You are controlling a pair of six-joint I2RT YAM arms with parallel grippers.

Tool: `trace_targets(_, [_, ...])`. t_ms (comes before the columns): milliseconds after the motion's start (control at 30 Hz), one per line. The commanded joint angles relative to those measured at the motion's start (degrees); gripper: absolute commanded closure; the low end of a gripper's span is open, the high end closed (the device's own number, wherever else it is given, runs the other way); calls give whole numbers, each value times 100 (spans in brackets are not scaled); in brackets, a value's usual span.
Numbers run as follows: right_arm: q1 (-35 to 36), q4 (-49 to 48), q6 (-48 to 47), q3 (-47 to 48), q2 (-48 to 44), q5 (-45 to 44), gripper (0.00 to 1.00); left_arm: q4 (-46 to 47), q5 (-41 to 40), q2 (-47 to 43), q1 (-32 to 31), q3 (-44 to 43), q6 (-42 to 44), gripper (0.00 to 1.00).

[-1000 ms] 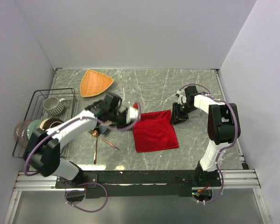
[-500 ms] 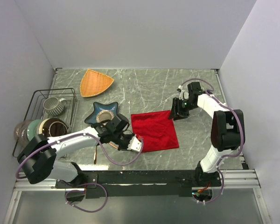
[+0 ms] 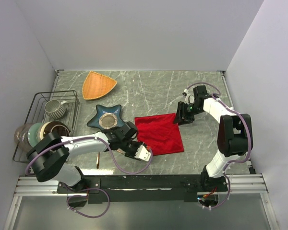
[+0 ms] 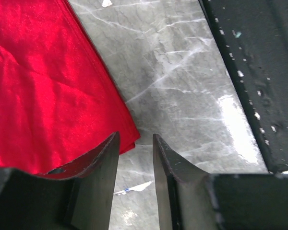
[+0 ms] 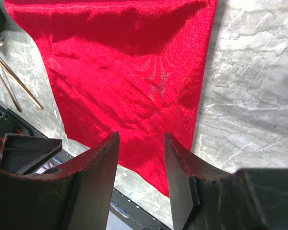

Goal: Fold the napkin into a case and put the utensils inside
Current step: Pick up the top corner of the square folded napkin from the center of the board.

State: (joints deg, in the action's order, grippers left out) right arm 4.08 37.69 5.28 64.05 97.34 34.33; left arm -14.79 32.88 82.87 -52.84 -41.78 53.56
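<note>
The red napkin [image 3: 159,135] lies flat on the marble table, also seen in the left wrist view [image 4: 48,81] and the right wrist view [image 5: 129,67]. My left gripper [image 3: 142,153] sits low at its near-left corner, open by a narrow gap [image 4: 136,136], the cloth's corner just beyond the fingertips and nothing between them. Open as well, my right gripper [image 3: 182,115] hovers over the far-right corner [image 5: 141,134]. The copper utensils [image 5: 19,82] lie left of the napkin. From above the left arm covers most of them, leaving one handle [image 3: 97,162] showing.
A blue star dish [image 3: 107,120] and an orange triangular plate [image 3: 99,84] sit at the left. A wire rack [image 3: 38,98] at the far left holds a mug [image 3: 55,108] and bowls [image 3: 43,132]. The black front rail [image 4: 259,72] runs close by the left gripper.
My left arm swung from the napkin's far-left corner down to its near-left corner. The right gripper opened wider and shifted slightly at the far-right corner.
</note>
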Motion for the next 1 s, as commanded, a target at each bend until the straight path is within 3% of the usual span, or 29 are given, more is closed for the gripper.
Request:
trace_targets(0, [-38, -60, 52, -42, -286, 13, 50, 310, 25, 133, -95, -14, 339, 61])
trace_targets(400, [-47, -51, 79, -42, -277, -14, 49, 336, -168, 397, -174, -85, 480, 65])
trace_targets(700, [-65, -87, 105, -112, -295, -5, 49, 407, -124, 335, -174, -208, 269, 80])
trace_targets(967, [-56, -104, 140, -77, -251, 30, 49, 556, -256, 230, -165, -313, 50, 99])
